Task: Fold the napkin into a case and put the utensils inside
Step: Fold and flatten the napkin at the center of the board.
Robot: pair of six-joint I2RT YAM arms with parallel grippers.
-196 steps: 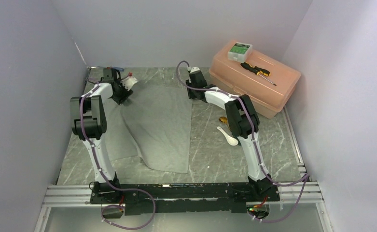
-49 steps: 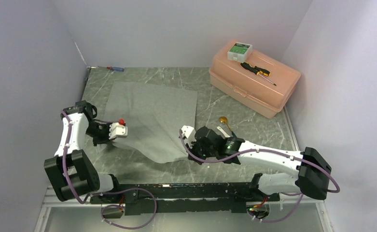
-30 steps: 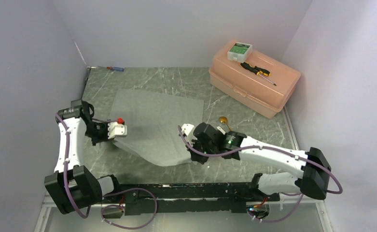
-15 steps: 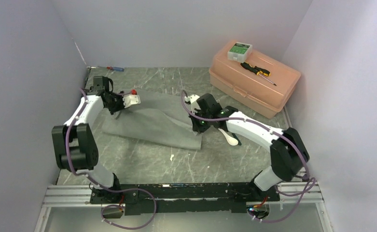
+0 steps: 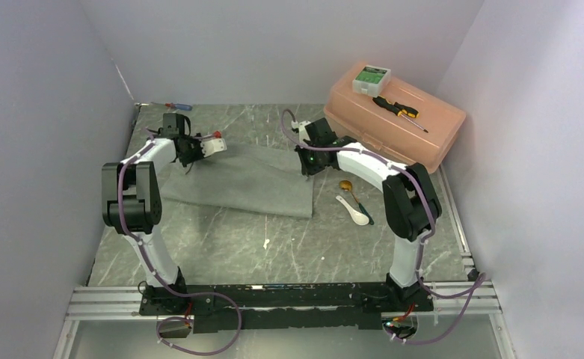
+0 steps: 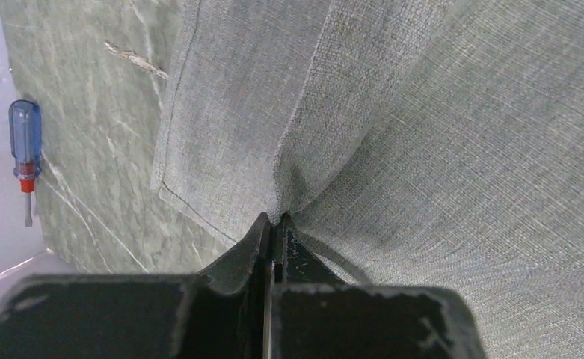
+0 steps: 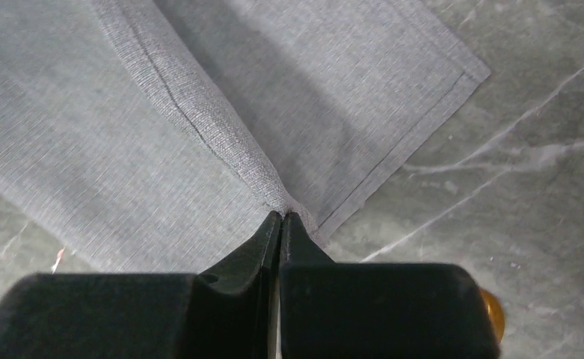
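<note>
The grey napkin (image 5: 244, 183) lies folded in a wide band across the middle of the table. My left gripper (image 5: 191, 155) is shut on its folded-over near edge, where cloth bunches at the fingertips (image 6: 277, 219). My right gripper (image 5: 308, 166) is shut on the same edge, a ridge of napkin (image 7: 199, 112) running into the closed tips (image 7: 282, 215). The gold-bronze spoon (image 5: 345, 185) and the white spoon (image 5: 356, 212) lie on the table just right of the napkin. The gold bowl (image 7: 492, 314) peeks out beside my right gripper.
A pink toolbox (image 5: 393, 127) stands at the back right, with a black-and-yellow screwdriver (image 5: 399, 111) and a small white-and-green box (image 5: 371, 77) on its lid. A red-and-blue screwdriver (image 5: 178, 107) lies by the back left wall. A small white scrap (image 5: 265, 243) lies near the front.
Both grippers have carried the napkin's near edge away from the arm bases toward the far edge, folding the cloth over itself. The spoons have not moved.
</note>
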